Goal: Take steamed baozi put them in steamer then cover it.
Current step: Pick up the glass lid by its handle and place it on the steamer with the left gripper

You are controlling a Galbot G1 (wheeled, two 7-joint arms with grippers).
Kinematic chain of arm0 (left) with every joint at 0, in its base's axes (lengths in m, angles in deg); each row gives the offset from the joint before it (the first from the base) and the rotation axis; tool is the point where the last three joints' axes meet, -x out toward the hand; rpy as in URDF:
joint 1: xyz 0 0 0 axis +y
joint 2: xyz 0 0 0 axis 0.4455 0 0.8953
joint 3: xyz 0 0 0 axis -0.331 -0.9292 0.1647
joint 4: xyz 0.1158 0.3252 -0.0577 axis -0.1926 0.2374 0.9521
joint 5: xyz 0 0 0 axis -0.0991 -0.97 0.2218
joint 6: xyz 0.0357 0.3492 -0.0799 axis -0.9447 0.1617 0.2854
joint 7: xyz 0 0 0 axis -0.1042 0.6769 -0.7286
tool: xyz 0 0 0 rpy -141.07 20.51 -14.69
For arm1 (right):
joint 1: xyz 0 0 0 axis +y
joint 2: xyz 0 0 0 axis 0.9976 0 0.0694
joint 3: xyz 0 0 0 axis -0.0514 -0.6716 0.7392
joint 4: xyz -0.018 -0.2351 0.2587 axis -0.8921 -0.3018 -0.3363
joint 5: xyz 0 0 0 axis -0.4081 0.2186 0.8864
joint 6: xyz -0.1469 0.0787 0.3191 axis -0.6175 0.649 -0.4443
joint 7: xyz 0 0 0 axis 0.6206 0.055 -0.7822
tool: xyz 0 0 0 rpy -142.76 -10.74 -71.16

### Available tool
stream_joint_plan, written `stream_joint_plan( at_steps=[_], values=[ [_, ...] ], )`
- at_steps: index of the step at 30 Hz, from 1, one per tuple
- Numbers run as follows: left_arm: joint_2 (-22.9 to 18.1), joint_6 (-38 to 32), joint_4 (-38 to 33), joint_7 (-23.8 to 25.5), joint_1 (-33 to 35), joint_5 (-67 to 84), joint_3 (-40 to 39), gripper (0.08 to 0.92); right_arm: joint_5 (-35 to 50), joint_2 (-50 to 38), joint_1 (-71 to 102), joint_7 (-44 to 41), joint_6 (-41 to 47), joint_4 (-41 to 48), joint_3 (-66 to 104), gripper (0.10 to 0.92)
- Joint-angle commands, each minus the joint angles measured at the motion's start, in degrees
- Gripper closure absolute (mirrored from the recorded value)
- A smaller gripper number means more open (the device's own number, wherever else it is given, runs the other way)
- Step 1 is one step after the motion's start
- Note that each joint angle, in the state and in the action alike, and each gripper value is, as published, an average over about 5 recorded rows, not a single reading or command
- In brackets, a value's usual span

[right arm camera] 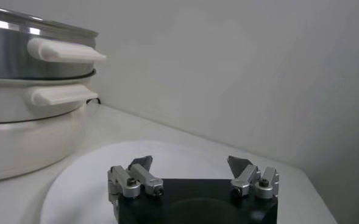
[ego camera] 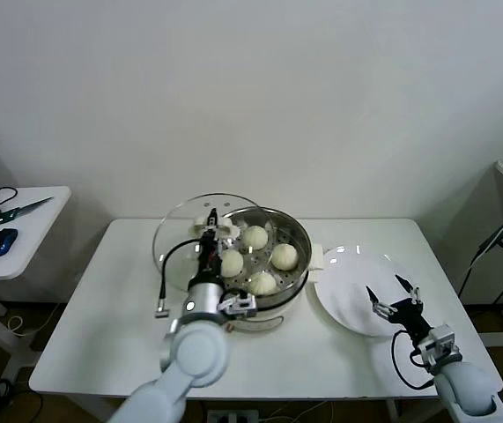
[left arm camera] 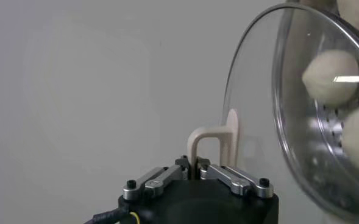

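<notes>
On the white table (ego camera: 101, 300), the left gripper (ego camera: 212, 231) has its fingers clamped on the handle of the glass lid (ego camera: 185, 231), tilted beside the steamer (ego camera: 295, 231) holding four buns (ego camera: 284, 256), while the right gripper (ego camera: 389, 296) waits, fingers apart, over the white plate (ego camera: 343, 300).

plate (ego camera: 350, 291) – white, right of pot | side table (ego camera: 31, 238): blue mouse (ego camera: 1, 241), perhaps scissors (ego camera: 18, 211)

four baozi (ego camera: 259, 258) in steamer (ego camera: 297, 231), plate (ego camera: 343, 304) to its right
</notes>
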Motion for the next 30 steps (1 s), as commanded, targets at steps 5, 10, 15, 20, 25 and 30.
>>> stream_joint_plan(
  at_steps=[5, 10, 15, 20, 25, 30],
  values=[
    [-12.9, 2.8, 13.0, -0.9, -4.8, -2.2, -4.7, 0.853, -1.1, 0.3, 0.3, -0.2, -0.4, 0.3, 0.8, 0.203],
    [-14.2, 2.8, 15.9, -2.2, -5.1, -1.6, -4.3, 0.853, -1.1, 0.2, 0.3, -0.2, -0.5, 0.4, 1.0, 0.203],
    [-14.3, 2.8, 17.8, -2.2, -5.6, -1.9, -3.9, 0.853, -1.1, 0.4, 0.3, -0.3, -0.6, 0.6, 1.1, 0.203],
    [-14.1, 2.8, 19.4, -2.1, -6.1, -2.6, -3.4, 0.853, -1.1, 0.5, 0.3, -0.4, -0.7, 0.7, 1.1, 0.203],
    [-13.9, 2.8, 19.5, -1.8, -6.0, -2.7, -3.3, 0.853, -1.1, 0.5, 0.2, -0.5, -0.8, 0.9, 1.2, 0.203],
    [-14.1, 2.8, 19.7, -1.7, -5.6, -2.9, -3.5, 0.853, -1.2, 0.7, 0.1, -0.6, -0.8, 0.8, 1.2, 0.203]
  ],
)
